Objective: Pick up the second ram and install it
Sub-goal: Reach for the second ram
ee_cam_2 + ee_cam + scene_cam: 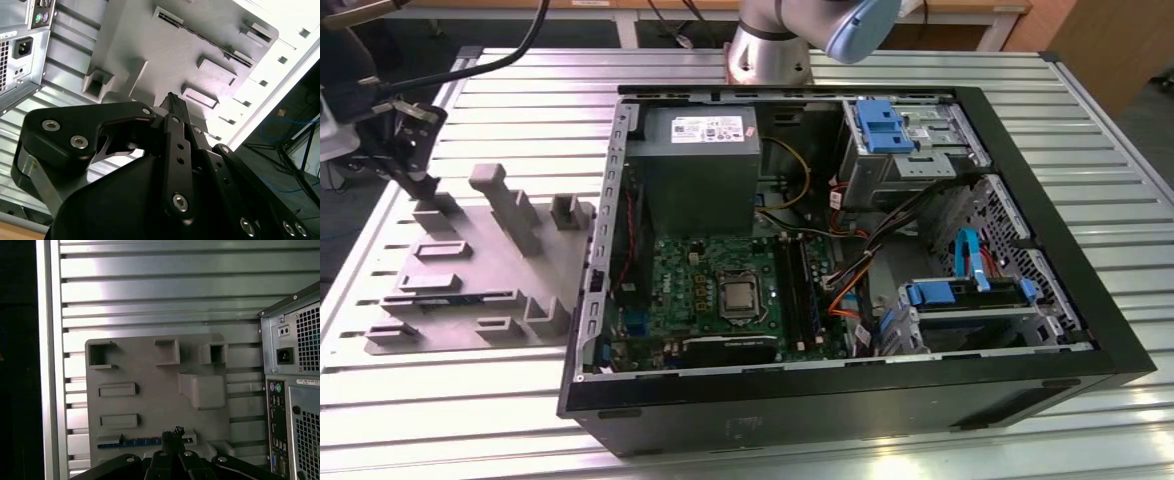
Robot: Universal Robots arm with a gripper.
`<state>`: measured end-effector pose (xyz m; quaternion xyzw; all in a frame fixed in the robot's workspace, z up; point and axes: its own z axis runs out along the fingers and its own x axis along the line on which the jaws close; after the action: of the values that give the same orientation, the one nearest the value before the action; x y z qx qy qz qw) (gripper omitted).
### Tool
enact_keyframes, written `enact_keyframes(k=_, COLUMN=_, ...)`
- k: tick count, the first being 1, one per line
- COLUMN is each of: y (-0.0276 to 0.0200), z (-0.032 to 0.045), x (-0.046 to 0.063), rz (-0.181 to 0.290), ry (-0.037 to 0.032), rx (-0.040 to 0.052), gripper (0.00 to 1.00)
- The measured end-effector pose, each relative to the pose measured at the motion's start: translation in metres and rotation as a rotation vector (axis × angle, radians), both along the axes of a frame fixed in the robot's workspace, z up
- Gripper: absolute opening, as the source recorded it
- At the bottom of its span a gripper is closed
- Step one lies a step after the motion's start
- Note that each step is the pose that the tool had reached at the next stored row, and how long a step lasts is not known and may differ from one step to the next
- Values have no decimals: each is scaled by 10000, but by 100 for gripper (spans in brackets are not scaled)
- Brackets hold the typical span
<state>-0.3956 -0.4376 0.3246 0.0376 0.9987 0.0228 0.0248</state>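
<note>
Pincer (172,434) tips together over second ram (130,442) in grey fixture (150,400), w/ PC case (292,390) alongside.

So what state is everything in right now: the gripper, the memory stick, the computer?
Gripper: shut, holding nothing, over the fixture.
Ram: on edge in a fixture slot, not picked up.
Case: lying on its side, panel off, open.
Board slots: filled or empty, cannot tell.
</note>
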Motion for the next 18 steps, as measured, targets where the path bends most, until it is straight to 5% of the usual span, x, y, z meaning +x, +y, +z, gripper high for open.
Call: enact_keyframes(k=18, y=-75, z=-176, x=-160, rz=-1, ry=-1, rx=1, gripper=11)
